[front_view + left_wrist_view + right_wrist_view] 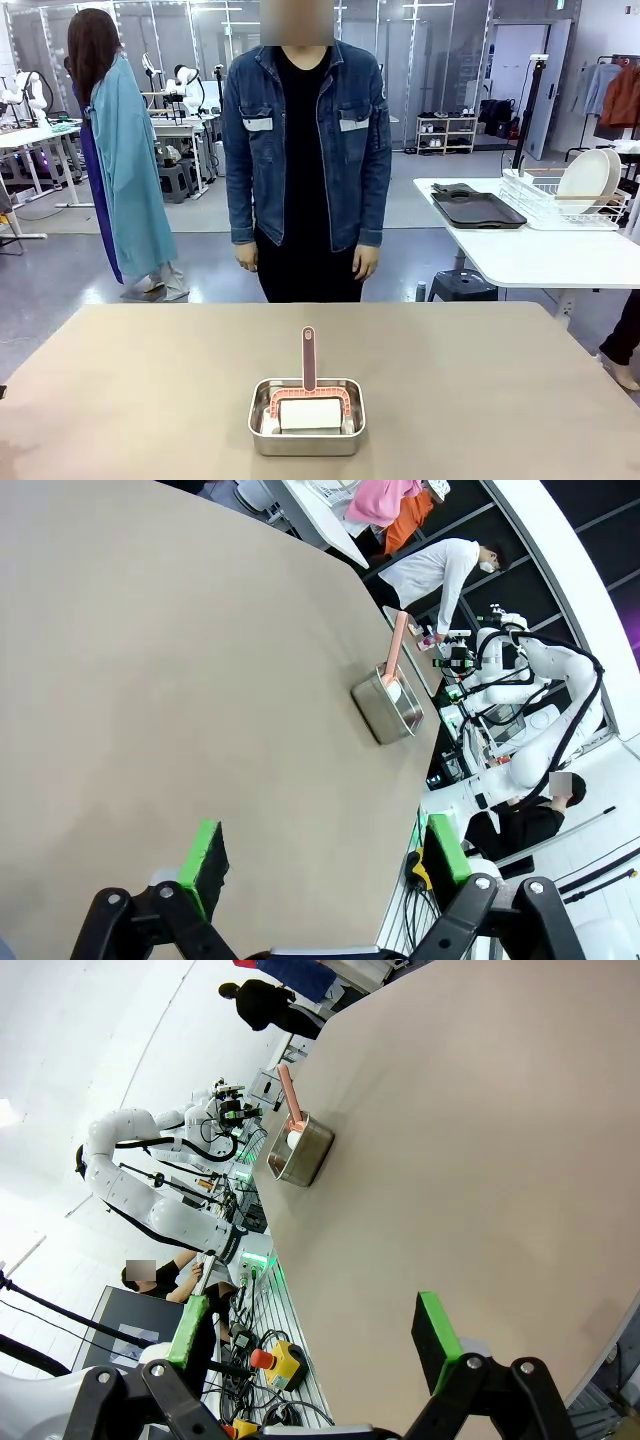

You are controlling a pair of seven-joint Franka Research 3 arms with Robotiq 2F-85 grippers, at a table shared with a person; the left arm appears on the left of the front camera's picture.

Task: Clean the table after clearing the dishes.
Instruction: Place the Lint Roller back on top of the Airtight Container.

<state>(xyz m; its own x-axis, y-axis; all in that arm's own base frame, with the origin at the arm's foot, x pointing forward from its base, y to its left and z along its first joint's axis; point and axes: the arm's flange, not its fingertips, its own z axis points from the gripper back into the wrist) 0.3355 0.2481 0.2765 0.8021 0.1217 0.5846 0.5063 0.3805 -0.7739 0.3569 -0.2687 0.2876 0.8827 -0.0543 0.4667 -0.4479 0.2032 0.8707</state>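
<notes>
The tan table [140, 380] bears a small steel pan [307, 440] near its front middle. The dishes are off it: two white plates [585, 180] stand in a wire rack on a white side table at the right, with dark trays [478, 210] next to them. In the left wrist view my left gripper [325, 858] hangs open over the table [150, 680], far from the pan [388, 708]. In the right wrist view my right gripper [312, 1330] is open too, above the table's edge [480, 1160], with the pan [300, 1152] well ahead. Neither holds anything.
Inside the pan lies a cleaning roller with a white roll and a pink upright handle [309, 358]. A person in a denim jacket [305, 150] stands at the table's far edge, hands down. A stool [462, 285] stands beyond the far right corner.
</notes>
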